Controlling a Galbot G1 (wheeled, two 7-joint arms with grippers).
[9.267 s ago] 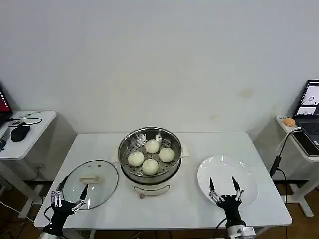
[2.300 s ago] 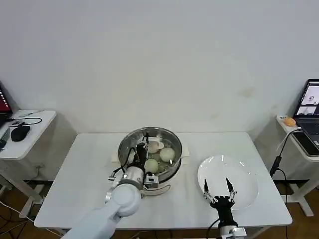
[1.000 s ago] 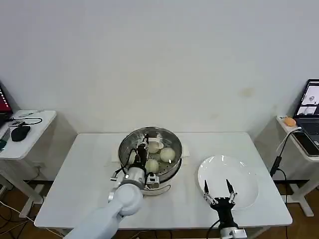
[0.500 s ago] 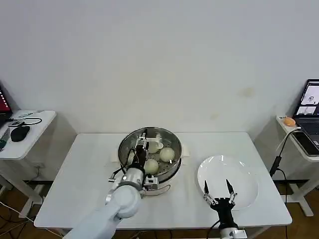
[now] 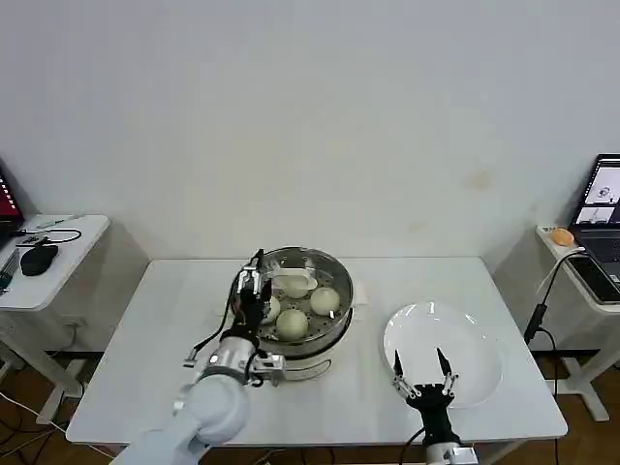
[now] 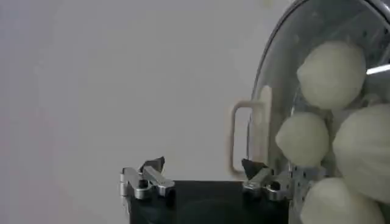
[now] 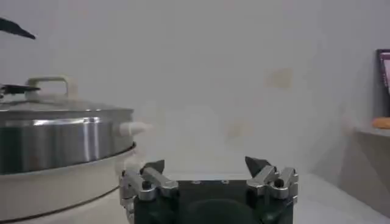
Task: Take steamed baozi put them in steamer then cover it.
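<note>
steamer [image 5: 291, 325] at the centre of the white table [image 5: 155, 349], a shiny steel basket on a cream-white pot base. four steamed baozi [image 5: 293, 324] sit together on its perforated floor, seen through the glass. the cover [image 5: 320, 263], a clear lid with a metal rim, lies on top of the steamer, its pale cream handle [image 5: 294, 283] at centre. in the right wrist view the cover [image 7: 61, 111] rests level on the steel wall of the steamer [image 7: 61, 143], at the left of the frame, with the handle [image 7: 52, 82] standing above it.

left gripper [image 5: 254, 283] hovers over the left part of the steamer's rim, just left of the handle; its arm rises from the lower left of the frame. its fingers stand apart and grip nothing. in the left wrist view the gripper [image 6: 204, 173] shows both fingertips spread, the handle [image 6: 250, 137] between and beyond them, and the baozi [image 6: 332, 73] under the glass at the right of the frame.

right gripper [image 5: 422, 366] is parked at the lower right of the head view, over the near edge of the white plate [image 5: 465, 334], fingers spread and bare. in the right wrist view its tips [image 7: 207, 165] stand wide apart.
</note>
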